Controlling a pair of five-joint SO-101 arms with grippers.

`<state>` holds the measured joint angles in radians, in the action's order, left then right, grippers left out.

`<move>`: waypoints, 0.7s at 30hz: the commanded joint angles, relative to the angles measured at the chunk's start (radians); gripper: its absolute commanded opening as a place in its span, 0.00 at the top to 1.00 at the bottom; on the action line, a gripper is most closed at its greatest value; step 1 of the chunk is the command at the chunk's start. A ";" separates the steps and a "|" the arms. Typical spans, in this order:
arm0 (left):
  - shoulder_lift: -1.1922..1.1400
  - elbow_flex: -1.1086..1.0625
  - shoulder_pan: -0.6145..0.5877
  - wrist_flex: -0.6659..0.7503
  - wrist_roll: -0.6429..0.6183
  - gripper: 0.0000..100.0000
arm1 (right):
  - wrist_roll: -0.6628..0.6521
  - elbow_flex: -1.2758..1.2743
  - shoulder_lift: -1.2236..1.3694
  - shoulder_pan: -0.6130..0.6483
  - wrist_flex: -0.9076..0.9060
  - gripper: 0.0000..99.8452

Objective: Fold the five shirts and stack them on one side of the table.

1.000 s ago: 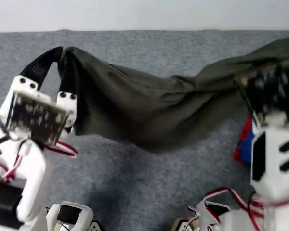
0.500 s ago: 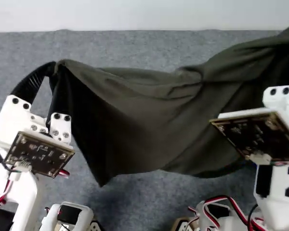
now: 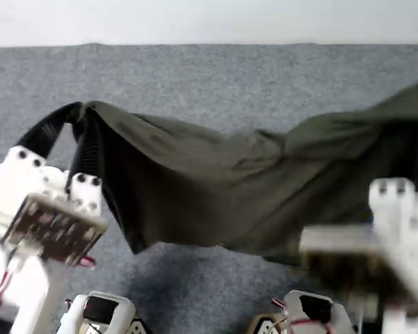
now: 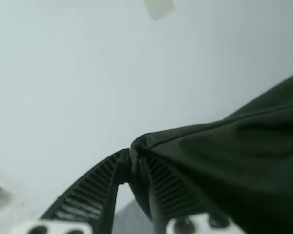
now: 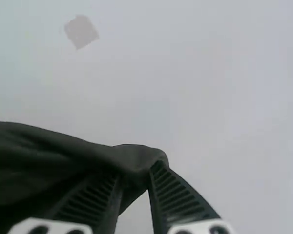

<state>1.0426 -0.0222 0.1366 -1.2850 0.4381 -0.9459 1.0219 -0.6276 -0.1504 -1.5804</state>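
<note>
Dark olive shirt (image 3: 216, 188), held spread in the air over the grey table (image 3: 195, 69). It is slung as a sagging band between the two arms, with its loose lower edge hanging toward the near side; whether that edge touches the table cannot be told. The left fingers (image 3: 47, 131) are closed to a pinch on one gathered corner of the shirt. In the left wrist view the cloth is bunched at their tips and draped over one of them. The right fingers (image 5: 178, 195) are likewise pressed together on the opposite corner, with cloth folded over their tips. Step in hand, as judged: lifting and stretching one shirt ahead of laying it flat; no fold is made yet. The next move calls for both arms to lower together with the span taut, so the shirt lands smooth and unbunched before either pinch lets go.
</note>
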 commanded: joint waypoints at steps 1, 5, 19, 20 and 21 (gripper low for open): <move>0.006 0.119 -0.008 -0.032 0.014 1.00 | -0.035 0.018 -0.051 -0.076 -0.001 0.99; 0.006 0.222 -0.008 -0.086 0.014 1.00 | -0.040 0.017 -0.110 -0.199 -0.001 0.99; -0.003 0.157 -0.006 -0.206 0.015 1.00 | -0.034 -0.074 0.005 -0.219 -0.008 0.99; -0.003 0.110 -0.006 -0.206 0.015 1.00 | -0.035 -0.098 0.028 -0.186 -0.015 0.99; -0.003 0.059 -0.006 -0.206 0.015 1.00 | -0.037 -0.123 0.048 -0.150 -0.028 0.99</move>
<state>1.0487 0.1358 0.1366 -1.4876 0.4381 -0.9751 0.9682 -0.6705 -0.3652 -1.5881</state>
